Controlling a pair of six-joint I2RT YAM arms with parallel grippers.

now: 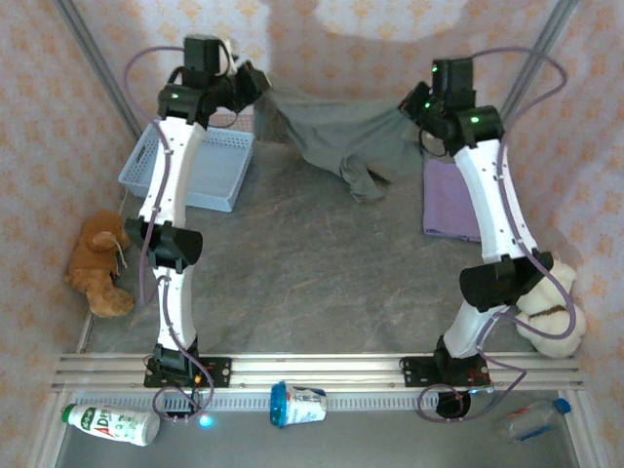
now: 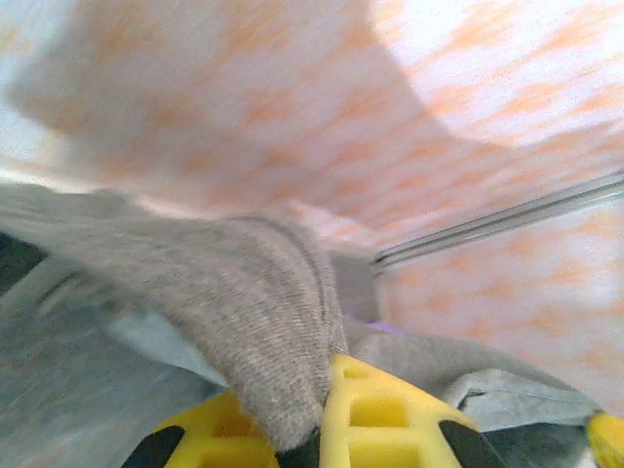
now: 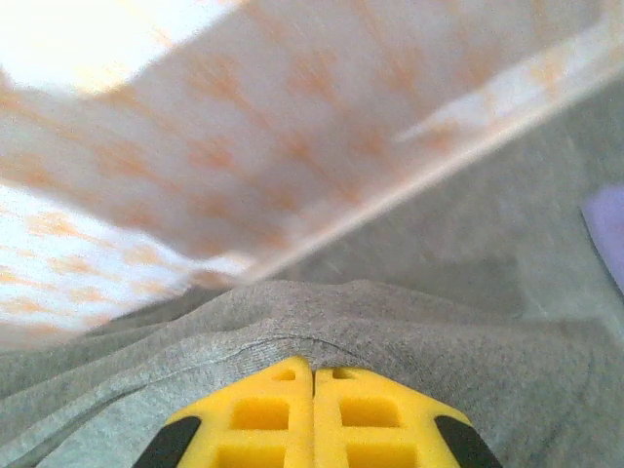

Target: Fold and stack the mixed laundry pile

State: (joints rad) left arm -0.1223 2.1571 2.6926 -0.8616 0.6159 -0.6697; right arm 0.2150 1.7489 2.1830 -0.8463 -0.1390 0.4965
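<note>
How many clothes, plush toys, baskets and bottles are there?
Clothes: 2 (grey top, purple T-shirt)
Plush toys: 2 (brown, cream)
Basket: 1
Bottles: 3 (left, middle, right)
Total: 8

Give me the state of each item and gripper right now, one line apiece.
grey top: held up, stretched between both grippers, middle hanging down.
left gripper: jaws shut on the grey top.
right gripper: jaws shut on the grey top.
purple T-shirt: folded, lying flat on the table, right side.
blue basket: upright on the table, far left.
</note>
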